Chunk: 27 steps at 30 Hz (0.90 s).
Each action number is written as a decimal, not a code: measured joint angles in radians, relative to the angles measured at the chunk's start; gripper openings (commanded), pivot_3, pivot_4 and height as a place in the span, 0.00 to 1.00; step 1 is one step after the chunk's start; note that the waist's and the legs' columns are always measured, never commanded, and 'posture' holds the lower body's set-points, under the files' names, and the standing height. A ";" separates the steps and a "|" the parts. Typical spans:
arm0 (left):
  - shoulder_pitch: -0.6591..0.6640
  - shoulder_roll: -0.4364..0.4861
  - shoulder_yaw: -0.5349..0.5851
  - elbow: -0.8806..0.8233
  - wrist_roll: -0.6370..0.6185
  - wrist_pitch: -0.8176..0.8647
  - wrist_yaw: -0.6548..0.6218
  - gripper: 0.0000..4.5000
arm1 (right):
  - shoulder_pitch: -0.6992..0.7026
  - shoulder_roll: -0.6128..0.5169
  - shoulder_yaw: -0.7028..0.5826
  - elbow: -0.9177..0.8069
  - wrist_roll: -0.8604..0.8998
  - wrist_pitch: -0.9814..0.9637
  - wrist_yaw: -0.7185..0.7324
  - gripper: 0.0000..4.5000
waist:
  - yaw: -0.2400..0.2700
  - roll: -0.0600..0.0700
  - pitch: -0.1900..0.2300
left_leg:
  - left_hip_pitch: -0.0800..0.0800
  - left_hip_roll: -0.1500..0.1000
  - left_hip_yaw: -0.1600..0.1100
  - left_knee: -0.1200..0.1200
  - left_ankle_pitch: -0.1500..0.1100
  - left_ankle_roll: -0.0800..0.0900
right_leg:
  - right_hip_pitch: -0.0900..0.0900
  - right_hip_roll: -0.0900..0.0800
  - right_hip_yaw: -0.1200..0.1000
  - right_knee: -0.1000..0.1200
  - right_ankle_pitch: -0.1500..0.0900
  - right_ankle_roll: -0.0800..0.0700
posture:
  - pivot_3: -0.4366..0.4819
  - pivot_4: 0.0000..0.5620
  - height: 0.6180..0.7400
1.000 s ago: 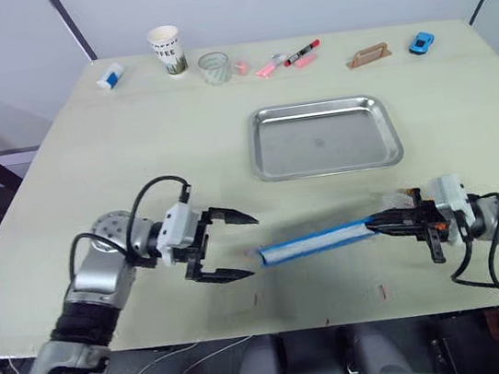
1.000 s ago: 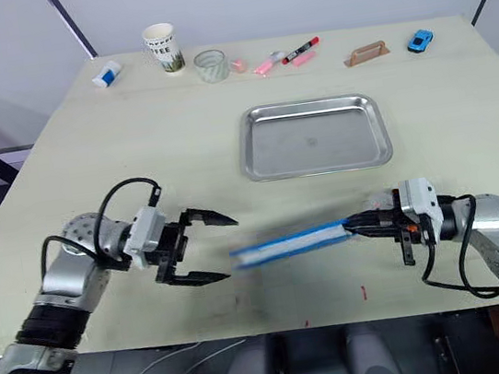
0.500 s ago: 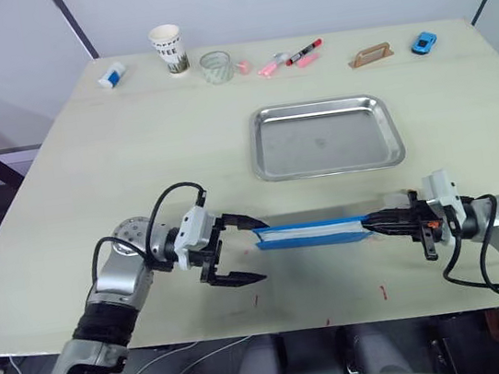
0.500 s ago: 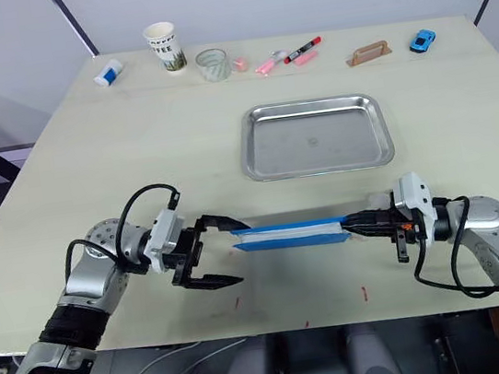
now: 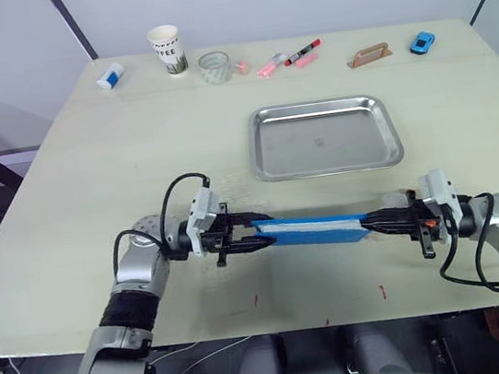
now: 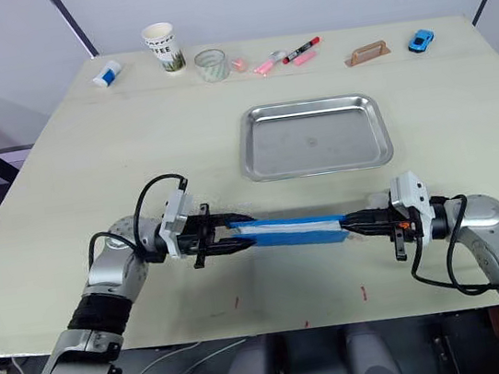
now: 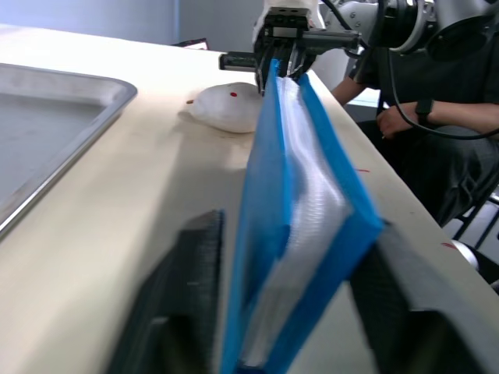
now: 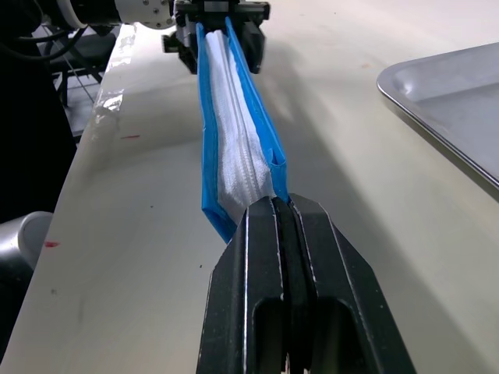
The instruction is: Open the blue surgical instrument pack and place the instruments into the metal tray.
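Note:
The blue surgical instrument pack (image 5: 316, 228) hangs on edge between my two grippers near the table's front, low over the top. Its open side faces up and shows pale lining (image 8: 234, 117). My left gripper (image 5: 254, 235) is closing on the pack's left end, with one finger (image 7: 195, 280) on each side of it. At the pack's right end, my right gripper (image 5: 367, 222) is shut on the edge. The instruments are hidden inside the pack. The metal tray (image 5: 269, 161) lies bare behind the pack, right of centre.
Along the far edge stand a paper cup (image 5: 167, 50), a glass (image 5: 214, 66), pink and red markers (image 5: 291, 55), a brown block (image 5: 369, 56) and a blue toy car (image 5: 422, 42). A white soft thing (image 7: 226, 109) lies beside my right gripper. A person (image 7: 437, 117) sits past the table.
My left gripper moved right to the pack's free end and began closing from wide open onto it. The pack swung level. The right gripper kept its hold.

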 measured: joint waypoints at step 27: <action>0.002 -0.007 0.038 0.028 0.031 -0.020 -0.015 0.00 | 0.100 -0.158 -0.217 -0.041 -0.032 0.100 0.020 0.97 | -0.008 0.000 0.000 | 0.000 0.000 0.000 0.000 0.000 0.000 | 0.000 0.000 0.000 0.000 0.000 0.000 | 0.48 0.27 1.00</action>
